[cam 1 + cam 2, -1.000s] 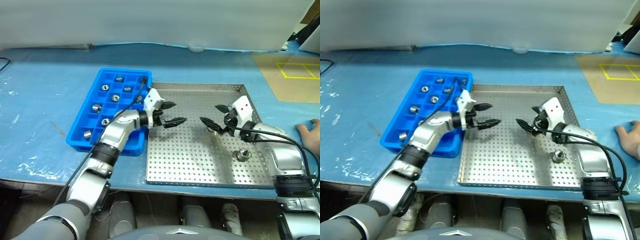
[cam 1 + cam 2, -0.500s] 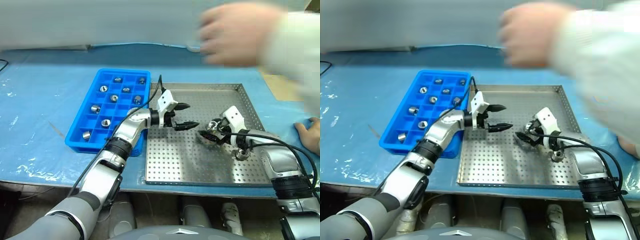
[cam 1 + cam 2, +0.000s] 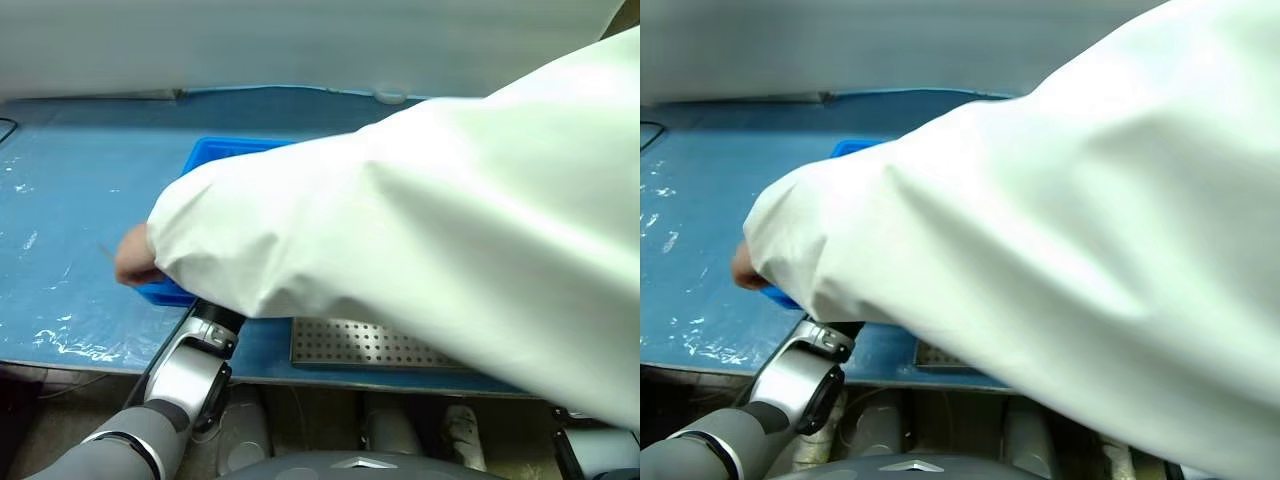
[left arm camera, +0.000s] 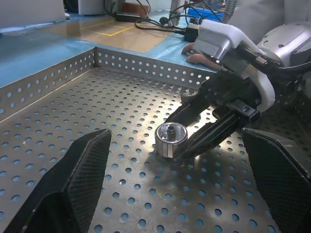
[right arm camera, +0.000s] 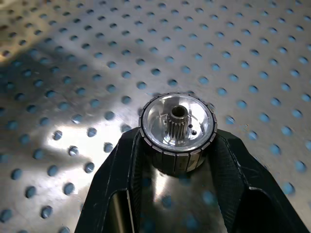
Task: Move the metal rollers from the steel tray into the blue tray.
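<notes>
Roller (image 5: 177,132) upright on steel tray (image 4: 58,116), bore up, shiny with toothed centre hole. Right gripper (image 4: 187,138) jaws clamped on its sides; left gripper (image 4: 180,184) jaws wide, empty. Sleeve (image 3: 420,250) covers blue tray (image 3: 215,150).

Shiny ribbed metal roller (image 5: 177,133) with hollow toothed centre, upright on perforated steel tray (image 4: 73,121), pinched by right gripper (image 5: 177,150)
</notes>
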